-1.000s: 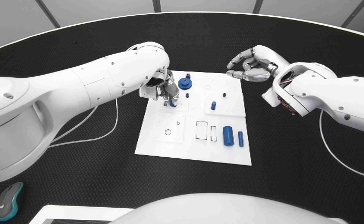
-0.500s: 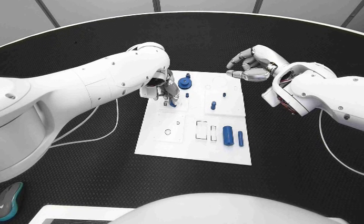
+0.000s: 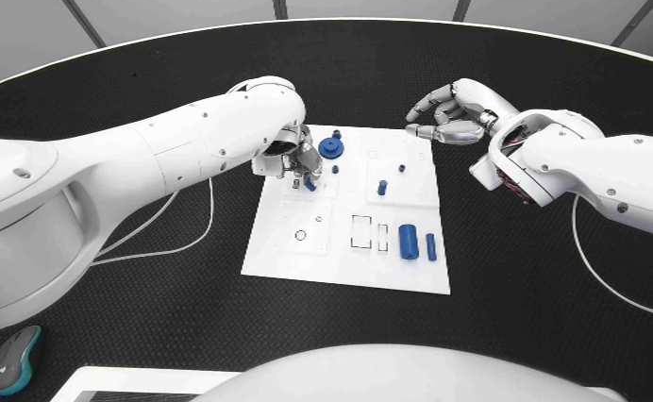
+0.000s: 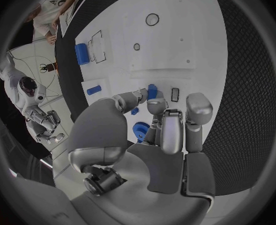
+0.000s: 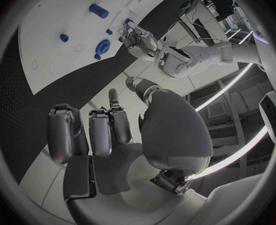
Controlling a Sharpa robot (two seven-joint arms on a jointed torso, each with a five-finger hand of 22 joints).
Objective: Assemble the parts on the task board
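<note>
1. Two glossy white arms, smooth rounded shells, small dark screw dots on the casings.
2. Silver-grey metallic left hand (image 3: pixel 292 160) and right hand (image 3: pixel 450 116), segmented fingers, darker pads.
3. Thin white cable along each forearm; red wiring inside right wrist opening.

gear (image 3: pixel 331 146) at task board (image 3: pixel 286 260) far edge; two cylinders (image 3: pixel 409 242) perhaps loose near right.

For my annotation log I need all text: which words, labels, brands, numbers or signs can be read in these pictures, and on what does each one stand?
None can be read.
The task board carries only outlines of slots and circles, no letters or numbers.
The blue parts, the left hand and the right hand show no label or brand.
</note>
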